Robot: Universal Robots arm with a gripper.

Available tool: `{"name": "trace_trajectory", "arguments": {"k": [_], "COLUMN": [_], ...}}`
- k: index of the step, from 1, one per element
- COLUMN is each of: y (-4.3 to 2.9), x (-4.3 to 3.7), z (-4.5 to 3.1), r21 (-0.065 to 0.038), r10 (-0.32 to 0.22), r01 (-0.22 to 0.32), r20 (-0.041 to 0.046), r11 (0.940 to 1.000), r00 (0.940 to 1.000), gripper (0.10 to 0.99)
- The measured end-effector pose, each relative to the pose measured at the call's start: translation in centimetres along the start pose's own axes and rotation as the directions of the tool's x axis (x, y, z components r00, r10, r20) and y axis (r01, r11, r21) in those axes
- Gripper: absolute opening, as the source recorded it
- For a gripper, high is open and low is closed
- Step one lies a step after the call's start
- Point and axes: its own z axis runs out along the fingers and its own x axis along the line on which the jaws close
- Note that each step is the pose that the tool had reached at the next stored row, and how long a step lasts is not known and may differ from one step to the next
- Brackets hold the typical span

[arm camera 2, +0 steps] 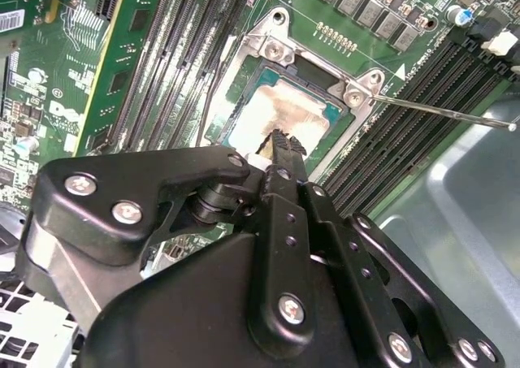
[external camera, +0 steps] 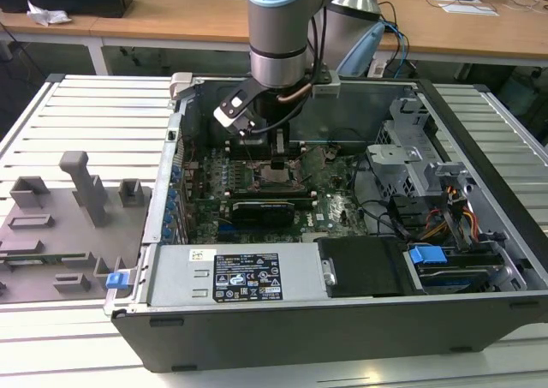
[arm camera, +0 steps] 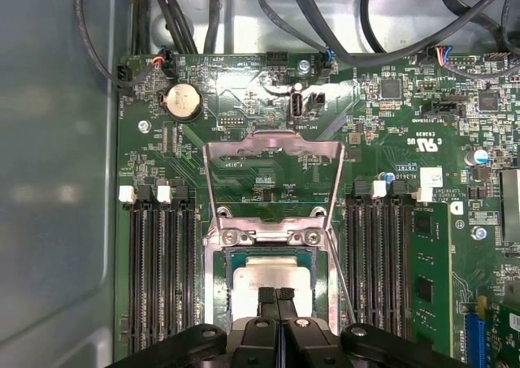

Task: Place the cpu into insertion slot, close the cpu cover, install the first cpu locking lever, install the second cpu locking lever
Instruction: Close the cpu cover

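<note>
Fingers [arm camera: 267, 301] clenched together, tips just over the cpu [arm camera: 272, 272]. Cpu sits in slot [arm camera: 331, 288]. Cover [arm camera: 272, 145] stands open.

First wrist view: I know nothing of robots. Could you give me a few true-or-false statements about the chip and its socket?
1. The cpu sits in the insertion slot. True.
2. The cpu cover is shut over it. False: it is swung open, away from the chip.
3. The gripper has its jaws spread wide. False: they are together, over the cpu.
4. Long memory slots run along both sides of the socket. True.
</note>
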Motion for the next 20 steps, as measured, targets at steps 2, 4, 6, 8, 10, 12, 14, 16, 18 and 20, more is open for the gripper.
{"name": "trace_trajectory", "arguments": {"k": [2,4,6,8,10,12,14,16,18,20], "y": [0.00,0.01,0.01,0.02,0.02,0.02,0.04,0.05,0.06,0.07], "x": [0.00,0.00,0.00,0.00,0.00,0.00,0.01,0.01,0.01,0.01], "z": [-0.04,-0.09,-0.14,-0.22,-0.25,-0.34,-0.48,-0.75,-0.86,-0.99], "r21": [0.000,0.000,0.000,0.000,0.000,0.000,0.000,0.000,0.001,0.001], "r10": [0.000,0.000,0.001,0.001,0.001,0.001,0.001,0.002,0.001,0.001], "r01": [0.000,0.000,-0.001,-0.001,-0.001,-0.001,-0.001,-0.002,-0.001,-0.001], "r20": [-0.0001,0.0000,0.0000,0.0000,0.0000,0.0001,0.0001,0.0001,0.0001,0.0001], "r11": [1.0000,1.0000,1.0000,1.0000,1.0000,1.0000,1.0000,1.0000,1.0000,1.0000], "r00": [1.0000,1.0000,1.0000,1.0000,1.0000,1.0000,1.0000,1.0000,1.0000,1.0000], "gripper": [0.106,0.106,0.106,0.106,0.106,0.106,0.106,0.106,0.106,0.106]}}
